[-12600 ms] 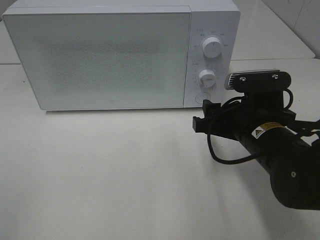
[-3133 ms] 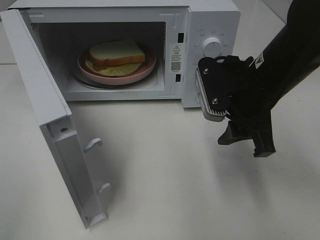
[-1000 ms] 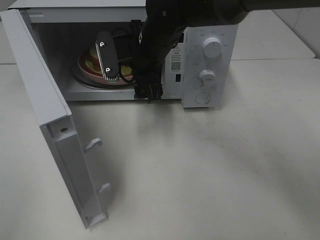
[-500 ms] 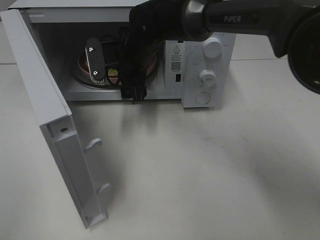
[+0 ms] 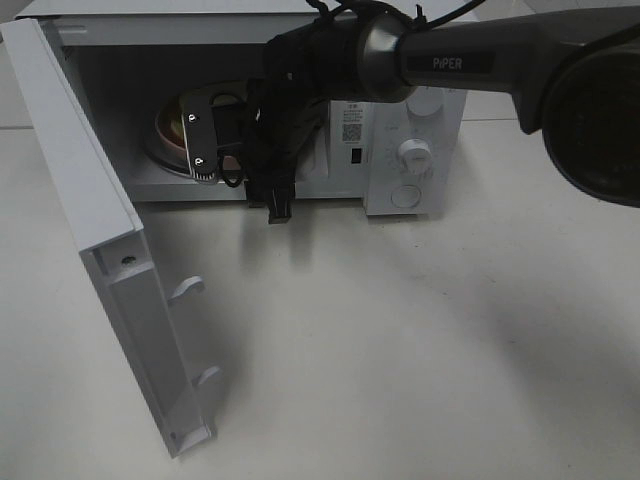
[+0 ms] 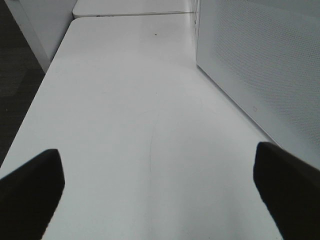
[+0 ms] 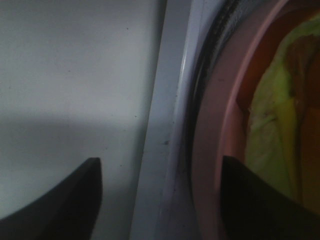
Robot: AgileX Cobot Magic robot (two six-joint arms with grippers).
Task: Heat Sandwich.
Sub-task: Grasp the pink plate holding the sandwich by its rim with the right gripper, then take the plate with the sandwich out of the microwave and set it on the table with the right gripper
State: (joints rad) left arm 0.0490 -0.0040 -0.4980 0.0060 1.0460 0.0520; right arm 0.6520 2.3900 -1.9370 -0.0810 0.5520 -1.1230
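Note:
The white microwave (image 5: 415,120) stands with its door (image 5: 100,220) swung open to the left. My right arm reaches across into the opening and hides most of the pink plate (image 5: 163,128) and the sandwich in the exterior view. My right gripper (image 5: 270,200) is at the front sill of the cavity. In the right wrist view the gripper (image 7: 162,172) is open and empty. Its fingers stand either side of the plate's rim (image 7: 215,125), with the sandwich's yellow-green filling (image 7: 277,115) beyond. My left gripper (image 6: 157,175) is open and empty over the table.
The open door juts toward the table's front left. The microwave's two knobs (image 5: 415,152) and button are at its right. In the left wrist view, the door's outer face (image 6: 260,65) is on one side and white table (image 6: 130,100) stretches ahead.
The microwave door went from shut to open. Over the last second my right gripper dropped slightly toward the sill.

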